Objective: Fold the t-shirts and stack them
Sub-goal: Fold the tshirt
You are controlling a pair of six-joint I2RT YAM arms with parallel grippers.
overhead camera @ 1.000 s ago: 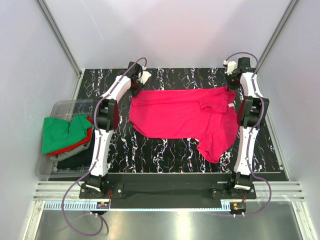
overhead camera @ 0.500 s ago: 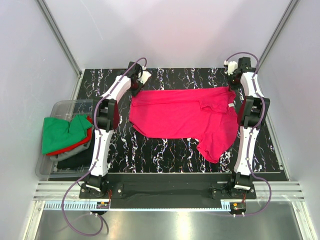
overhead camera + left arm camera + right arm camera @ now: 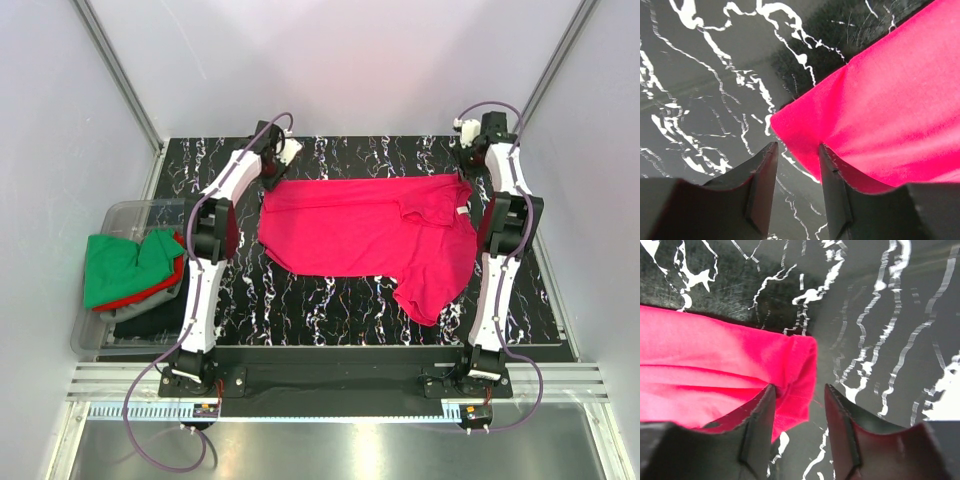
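Clear plastic bin (image 3: 125, 208) at left edge of black white-veined counter (image 3: 330, 300): green cotton t-shirt (image 3: 115, 265) atop red t-shirt (image 3: 150, 292), dark t-shirt (image 3: 140, 322) beneath. Left gripper (image 3: 797, 147) parted, straddling far-left corner of crimson t-shirt (image 3: 360, 225), not pinching it. Crimson t-shirt spread mid-counter. Right gripper (image 3: 800, 387) parted over far-right corner, nothing held.

We see a soft bright pink-red cloth t-shirt (image 3: 370, 235) spread out on the far half of the black table with white veins (image 3: 340, 310). Its far edge is straight. Its left part lies flat. Its right part is wrinkled, and one floppy bit reaches toward the near edge. On the left, a green cloth t-shirt (image 3: 120, 265) tops a pile in a clear plastic bin (image 3: 125, 210). A red cloth t-shirt (image 3: 150, 292) peeks out under it. A dark cloth t-shirt (image 3: 145, 322) lies lowest.
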